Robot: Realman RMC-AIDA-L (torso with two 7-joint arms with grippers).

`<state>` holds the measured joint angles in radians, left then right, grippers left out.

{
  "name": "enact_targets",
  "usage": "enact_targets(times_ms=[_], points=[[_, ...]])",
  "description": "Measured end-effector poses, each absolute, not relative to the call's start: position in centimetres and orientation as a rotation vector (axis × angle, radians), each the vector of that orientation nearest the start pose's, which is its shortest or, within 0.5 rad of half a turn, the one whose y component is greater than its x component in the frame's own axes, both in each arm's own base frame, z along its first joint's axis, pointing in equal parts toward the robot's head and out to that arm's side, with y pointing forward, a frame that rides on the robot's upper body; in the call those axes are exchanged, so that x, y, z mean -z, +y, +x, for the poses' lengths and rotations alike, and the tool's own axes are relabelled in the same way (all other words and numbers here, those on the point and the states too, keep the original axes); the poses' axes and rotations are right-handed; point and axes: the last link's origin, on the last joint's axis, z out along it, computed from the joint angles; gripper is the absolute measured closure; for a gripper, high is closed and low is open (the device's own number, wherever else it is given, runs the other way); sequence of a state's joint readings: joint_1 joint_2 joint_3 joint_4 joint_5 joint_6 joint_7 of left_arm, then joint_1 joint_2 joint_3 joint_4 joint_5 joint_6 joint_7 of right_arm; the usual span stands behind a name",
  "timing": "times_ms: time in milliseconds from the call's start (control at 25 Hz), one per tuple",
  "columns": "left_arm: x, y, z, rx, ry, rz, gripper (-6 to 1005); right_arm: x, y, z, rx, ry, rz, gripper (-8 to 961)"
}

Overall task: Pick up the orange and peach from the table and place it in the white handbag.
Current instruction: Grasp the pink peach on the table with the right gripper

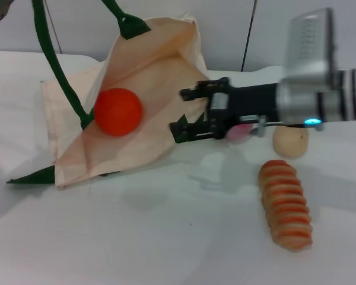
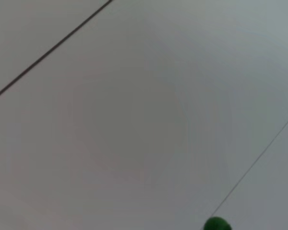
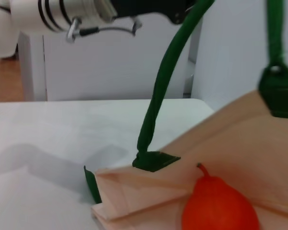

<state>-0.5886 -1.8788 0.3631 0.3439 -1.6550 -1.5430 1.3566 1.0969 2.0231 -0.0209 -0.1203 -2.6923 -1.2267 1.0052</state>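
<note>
The white handbag [image 1: 148, 89] lies on the table with its mouth held open, its green straps [image 1: 50, 65] pulled upward. The orange [image 1: 118, 111] rests inside the bag and shows again in the right wrist view, orange [image 3: 220, 208]. My right gripper [image 1: 187, 111] hovers open and empty at the bag's mouth, just right of the orange. The peach [image 1: 237, 132] sits on the table under that gripper's body, mostly hidden. High up, my left gripper [image 3: 182, 8] holds a taut green strap [image 3: 163, 81].
A pale beige round fruit [image 1: 291, 141] sits to the right of the peach. A ridged orange-tan bread loaf [image 1: 285, 203] lies nearer the front right. The white table [image 1: 136, 237] stretches out in front of the bag.
</note>
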Motion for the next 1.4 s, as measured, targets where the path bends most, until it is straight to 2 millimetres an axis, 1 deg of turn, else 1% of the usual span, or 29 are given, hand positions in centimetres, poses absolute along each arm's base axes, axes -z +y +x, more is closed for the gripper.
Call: enact_targets(times_ms=[160, 200, 240, 360, 480, 560, 640, 760, 840, 920, 1040, 1200, 1280, 1400], points=[[-12.9, 38.2, -27.7, 1.58, -1.146, -1.876, 869, 4.8, 41.3, 17.0, -0.528, 0.138, -2.843, 173], [-12.9, 38.2, -27.8, 1.577, -1.149, -1.872, 869, 4.0, 41.7, 17.6, -0.524, 0.169, -2.802, 173], [-12.8, 38.2, -27.8, 1.575, -1.151, -1.868, 869, 3.7, 42.0, 17.8, -0.523, 0.184, -2.778, 173], [-12.8, 38.3, -27.9, 1.567, -1.146, -1.864, 869, 3.4, 42.6, 18.1, -0.501, 0.203, -2.735, 174], [-12.9, 38.3, -28.1, 1.563, -1.144, -1.85, 869, 3.6, 43.5, 18.5, -0.434, 0.223, -2.681, 174], [-12.9, 38.4, -28.1, 1.559, -1.146, -1.844, 869, 3.8, 43.7, 18.7, -0.408, 0.23, -2.669, 174], [-12.9, 38.5, -28.2, 1.555, -1.148, -1.838, 869, 4.0, 43.5, 18.8, -0.395, 0.224, -2.684, 174], [-12.9, 38.4, -28.4, 1.549, -1.149, -1.831, 869, 4.2, 42.4, 18.8, -0.427, 0.19, -2.751, 175], [-12.9, 38.3, -28.5, 1.546, -1.149, -1.827, 870, 3.8, 41.7, 18.8, -0.469, 0.169, -2.786, 175], [-12.9, 38.2, -28.7, 1.544, -1.153, -1.82, 870, 3.0, 41.4, 19.2, -0.488, 0.17, -2.787, 175], [-12.9, 38.2, -28.8, 1.541, -1.156, -1.814, 870, 1.9, 41.5, 20.1, -0.48, 0.202, -2.755, 175], [-13.0, 38.2, -28.9, 1.542, -1.155, -1.811, 870, 1.3, 41.9, 20.6, -0.444, 0.227, -2.731, 176], [-13.0, 38.3, -28.8, 1.545, -1.153, -1.81, 870, 1.5, 42.2, 20.7, -0.409, 0.225, -2.726, 176], [-13.1, 38.3, -28.8, 1.547, -1.151, -1.809, 869, 2.6, 42.5, 20.6, -0.346, 0.223, -2.729, 176]])
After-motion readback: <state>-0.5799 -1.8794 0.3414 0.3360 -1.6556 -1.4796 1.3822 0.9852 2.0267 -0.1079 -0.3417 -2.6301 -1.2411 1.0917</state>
